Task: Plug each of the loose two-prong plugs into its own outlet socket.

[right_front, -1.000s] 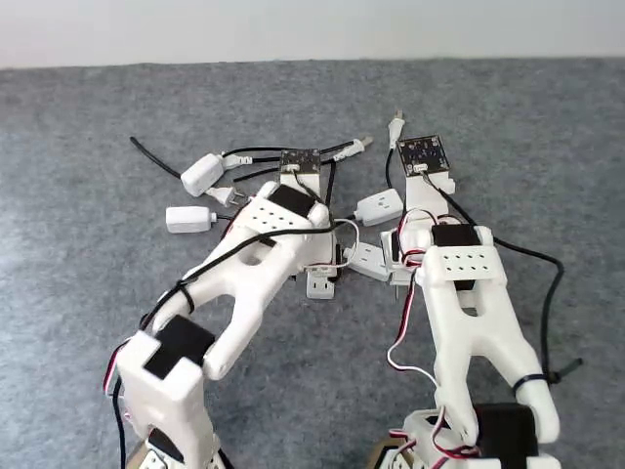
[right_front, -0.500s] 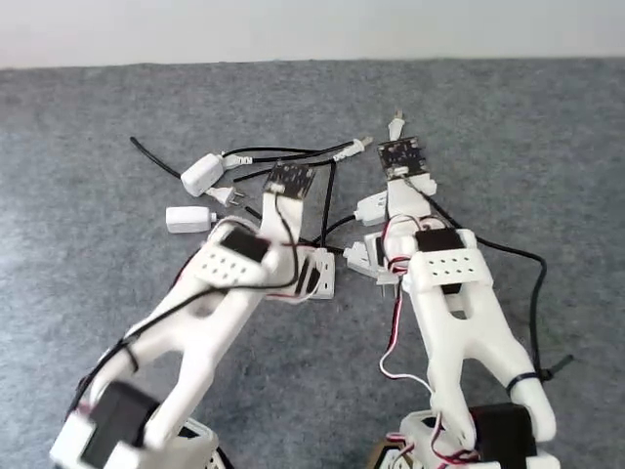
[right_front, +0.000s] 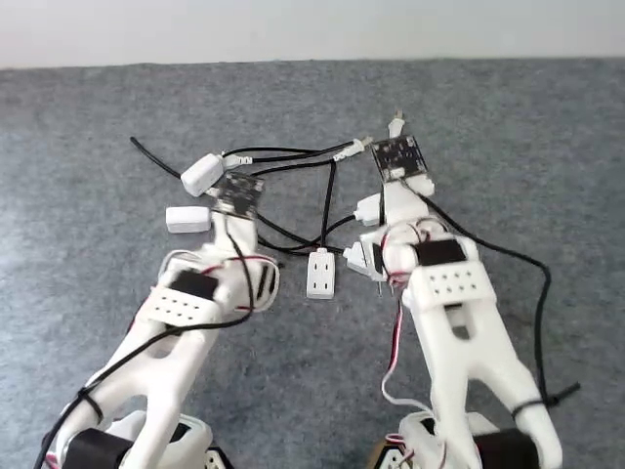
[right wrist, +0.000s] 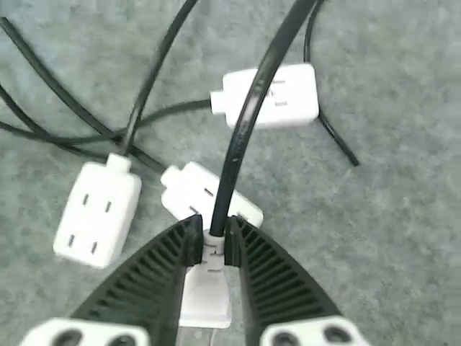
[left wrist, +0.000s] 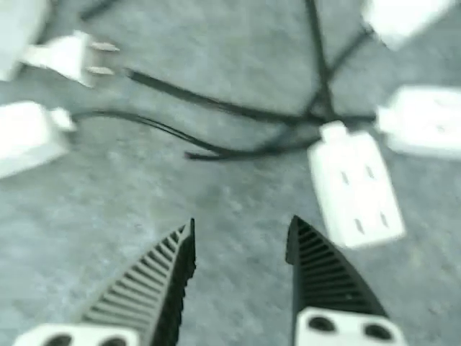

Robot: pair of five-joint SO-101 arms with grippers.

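My R gripper [right wrist: 210, 234] is clamped on a plug [right wrist: 205, 292] near the carpet [right wrist: 374, 216] centre, just beside a socket [right wrist: 216, 198]. L gripper [left wrist: 241, 238] gapes, empty. I'd square it w/ the slots, push straight, L bracing.

We note grey felt-like table cover [right_front: 88, 293] spreading from 3 through 6 to 9 o'clock; pale wall strip [right_front: 312, 29] along 12 o'clock edge.
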